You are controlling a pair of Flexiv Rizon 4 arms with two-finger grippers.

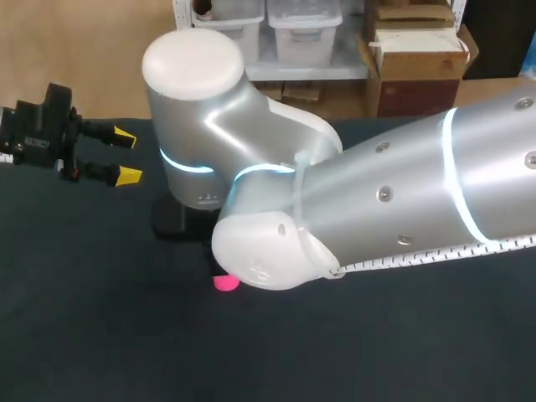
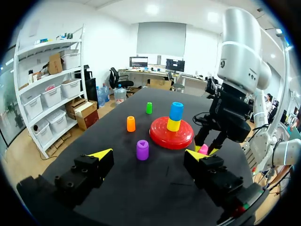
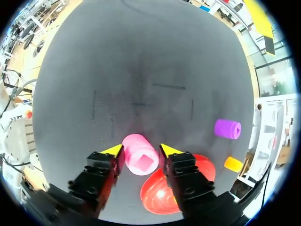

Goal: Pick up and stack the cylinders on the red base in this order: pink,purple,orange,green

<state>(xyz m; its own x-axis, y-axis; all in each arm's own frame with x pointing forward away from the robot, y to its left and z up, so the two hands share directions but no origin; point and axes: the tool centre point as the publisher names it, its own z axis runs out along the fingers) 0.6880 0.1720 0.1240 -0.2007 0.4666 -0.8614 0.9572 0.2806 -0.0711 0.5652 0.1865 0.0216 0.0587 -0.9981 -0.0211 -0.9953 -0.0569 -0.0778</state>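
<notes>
R gripper (image 3: 141, 150) straddles pink cylinder (image 3: 140, 161); can't tell if clamped yet. Grip centred, lift straight, clear red base (image 3: 153, 197) rim. L gripper (image 2: 149, 154) spread, empty.

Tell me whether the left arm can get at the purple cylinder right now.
Probably yes. The purple cylinder stands upright on the table straight ahead of the open left gripper, with nothing between them. The right gripper is off to one side, at the pink cylinder.
</notes>
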